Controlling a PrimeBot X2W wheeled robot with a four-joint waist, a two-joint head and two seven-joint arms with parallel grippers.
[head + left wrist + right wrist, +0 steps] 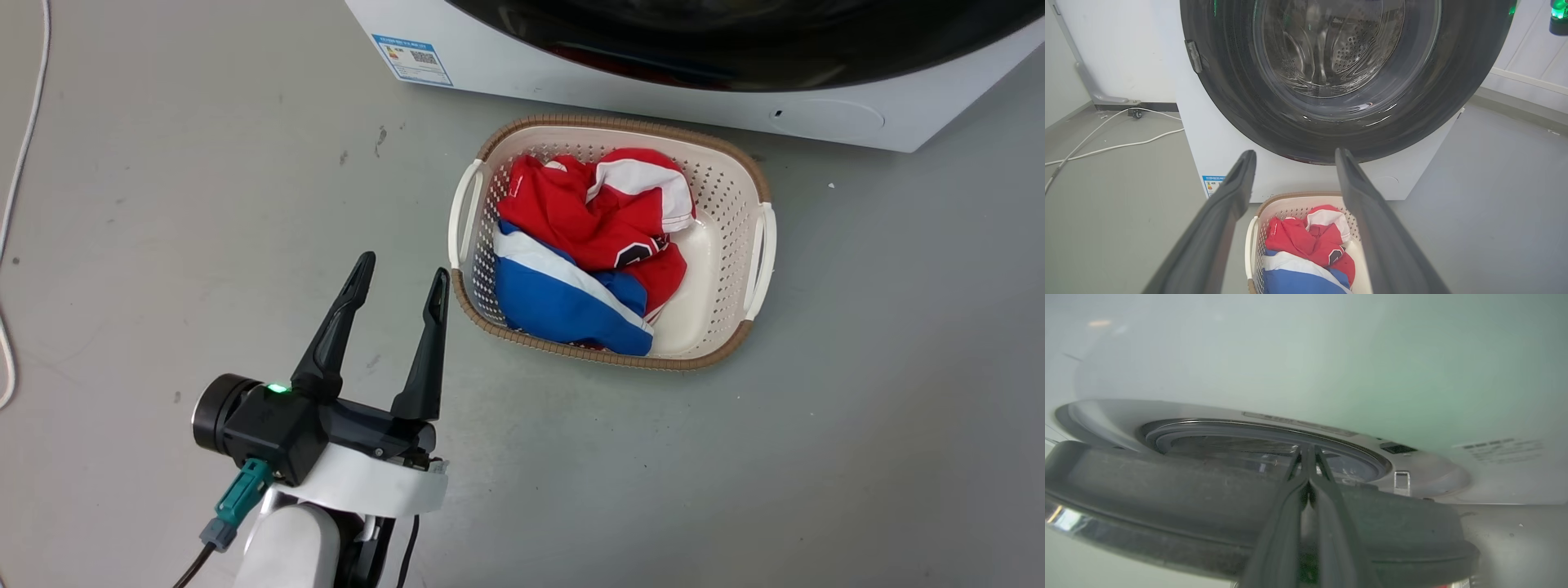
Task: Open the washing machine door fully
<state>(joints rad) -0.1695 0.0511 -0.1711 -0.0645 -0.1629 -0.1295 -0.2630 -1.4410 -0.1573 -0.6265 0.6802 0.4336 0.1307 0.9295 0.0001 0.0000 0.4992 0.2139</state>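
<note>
Blue label (412, 60) on white washing machine (506, 65), print unreadable.

One white washer (571, 82) with one round black door (1347, 134), one blue label (412, 59) and one round flap (833, 118). One basket (755, 188) with two handles (461, 212), holding one heap of red, white and blue clothes (588, 245); the number of garments cannot be told. Two white cables (1126, 144). Two grippers, the left gripper (404, 268) and the right gripper (1308, 451), each with two dark fingers (331, 343).
</note>
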